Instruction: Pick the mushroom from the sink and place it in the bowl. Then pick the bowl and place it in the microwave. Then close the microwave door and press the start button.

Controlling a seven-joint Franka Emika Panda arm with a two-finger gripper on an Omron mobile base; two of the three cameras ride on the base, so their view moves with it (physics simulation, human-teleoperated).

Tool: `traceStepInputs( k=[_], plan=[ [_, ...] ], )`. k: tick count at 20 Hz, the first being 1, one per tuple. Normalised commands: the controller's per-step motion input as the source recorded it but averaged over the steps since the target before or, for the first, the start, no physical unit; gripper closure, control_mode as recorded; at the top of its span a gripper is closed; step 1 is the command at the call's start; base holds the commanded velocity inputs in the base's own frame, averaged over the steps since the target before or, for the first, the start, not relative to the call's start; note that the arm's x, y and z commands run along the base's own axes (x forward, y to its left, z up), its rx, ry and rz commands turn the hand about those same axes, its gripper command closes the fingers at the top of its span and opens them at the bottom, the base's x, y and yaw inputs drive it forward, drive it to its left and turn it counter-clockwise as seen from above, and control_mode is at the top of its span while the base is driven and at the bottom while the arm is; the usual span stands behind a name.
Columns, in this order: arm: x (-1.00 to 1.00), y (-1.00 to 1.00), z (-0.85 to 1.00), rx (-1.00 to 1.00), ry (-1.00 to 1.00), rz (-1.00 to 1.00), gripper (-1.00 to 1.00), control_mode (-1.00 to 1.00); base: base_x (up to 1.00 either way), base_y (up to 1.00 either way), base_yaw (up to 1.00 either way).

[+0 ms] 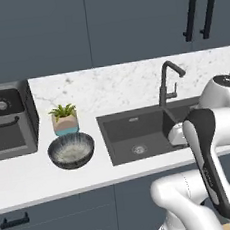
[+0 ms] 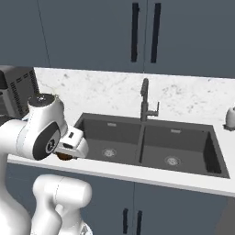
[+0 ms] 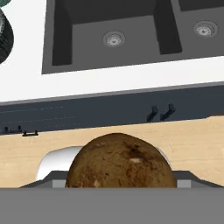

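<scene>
A home kitchen, rendered rather than photographed. A white marble-look counter runs along a matching backsplash, with a dark grey double-basin sink set into it and a tall dark faucet behind. Slate-blue cabinets with black bar handles hang above and below. A grey countertop oven, a potted plant and a bowl stand on the counter.
</scene>
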Motion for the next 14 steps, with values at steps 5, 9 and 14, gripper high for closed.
traceStepInputs(
  k=[5, 9, 14],
  plan=[
    [0.00, 0.00, 0.00, 0.00, 0.00, 0.00, 1.00, 1.00, 0.37, 1.00, 0.03],
    [0.00, 0.00, 0.00, 0.00, 0.00, 0.00, 1.00, 1.00, 0.78, 1.00, 0.00],
    [0.00, 0.00, 0.00, 0.00, 0.00, 0.00, 1.00, 1.00, 0.67, 0.61, 0.01]
  ],
)
